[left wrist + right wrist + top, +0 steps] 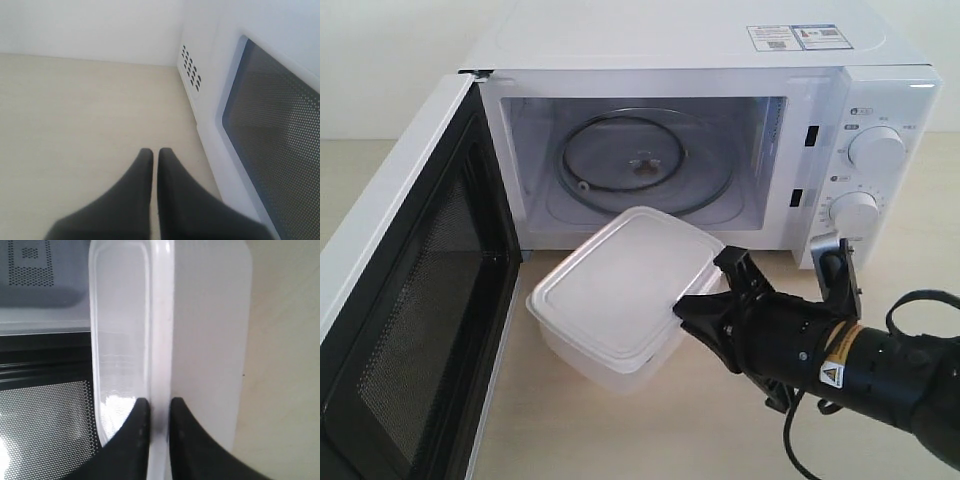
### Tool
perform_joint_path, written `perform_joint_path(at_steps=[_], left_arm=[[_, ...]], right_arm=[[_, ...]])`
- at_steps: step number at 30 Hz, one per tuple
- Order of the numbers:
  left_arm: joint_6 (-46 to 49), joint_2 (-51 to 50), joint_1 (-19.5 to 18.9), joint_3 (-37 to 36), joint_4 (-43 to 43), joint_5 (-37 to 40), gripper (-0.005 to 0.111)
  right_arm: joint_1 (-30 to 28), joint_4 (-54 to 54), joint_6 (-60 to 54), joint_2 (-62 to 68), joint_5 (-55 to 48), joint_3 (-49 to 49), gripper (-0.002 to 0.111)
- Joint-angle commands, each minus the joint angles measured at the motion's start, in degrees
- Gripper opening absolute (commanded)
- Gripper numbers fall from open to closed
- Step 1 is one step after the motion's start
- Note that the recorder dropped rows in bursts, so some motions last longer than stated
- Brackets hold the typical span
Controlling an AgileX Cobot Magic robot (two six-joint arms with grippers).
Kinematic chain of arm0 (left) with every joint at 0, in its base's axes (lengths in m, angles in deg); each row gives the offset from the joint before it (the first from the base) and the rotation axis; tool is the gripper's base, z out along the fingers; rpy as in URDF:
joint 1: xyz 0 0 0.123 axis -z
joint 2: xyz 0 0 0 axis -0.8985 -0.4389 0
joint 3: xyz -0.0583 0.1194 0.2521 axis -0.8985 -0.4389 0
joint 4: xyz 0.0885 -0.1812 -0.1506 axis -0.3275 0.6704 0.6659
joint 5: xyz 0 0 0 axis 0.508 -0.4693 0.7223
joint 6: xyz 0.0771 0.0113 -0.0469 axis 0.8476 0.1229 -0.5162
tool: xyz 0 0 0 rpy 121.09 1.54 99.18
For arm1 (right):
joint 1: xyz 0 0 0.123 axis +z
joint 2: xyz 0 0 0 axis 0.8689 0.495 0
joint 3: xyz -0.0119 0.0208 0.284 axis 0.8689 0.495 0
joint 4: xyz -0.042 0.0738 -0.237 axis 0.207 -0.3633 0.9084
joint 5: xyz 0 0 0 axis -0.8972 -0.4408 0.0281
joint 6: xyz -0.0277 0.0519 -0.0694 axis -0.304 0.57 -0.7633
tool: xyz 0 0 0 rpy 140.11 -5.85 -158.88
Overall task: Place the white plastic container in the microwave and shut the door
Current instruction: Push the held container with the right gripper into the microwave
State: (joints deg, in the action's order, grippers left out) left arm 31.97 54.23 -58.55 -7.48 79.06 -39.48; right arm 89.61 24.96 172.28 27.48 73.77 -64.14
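The white plastic container [620,295] hangs tilted just in front of the microwave [720,130], its far end at the opening's lower edge. My right gripper [705,300] is shut on the container's rim [161,340] at its near right side. The door [410,310] stands wide open at the left, its dark mesh window facing inward. Inside, the glass turntable [645,165] is bare. My left gripper [155,155] is shut with nothing in it, low over the table beside the door's outer face [270,125]; it does not show in the exterior view.
Two round white knobs [876,150] sit on the microwave's right panel. The light wooden table [650,440] lies under the container. The open door blocks the left side of the table.
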Motion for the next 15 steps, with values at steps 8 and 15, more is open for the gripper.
perform_joint_path(at_steps=[8,15], left_arm=[[0.2,0.18,-0.14,-0.19,0.03,-0.12,0.004],[0.2,0.18,-0.14,-0.19,0.03,-0.12,0.004]], right_arm=[[3.91,-14.0,-1.04,-1.3,11.74,-0.24,0.0],[3.91,-17.63,-2.89,-2.57,5.53,-4.37,0.0]])
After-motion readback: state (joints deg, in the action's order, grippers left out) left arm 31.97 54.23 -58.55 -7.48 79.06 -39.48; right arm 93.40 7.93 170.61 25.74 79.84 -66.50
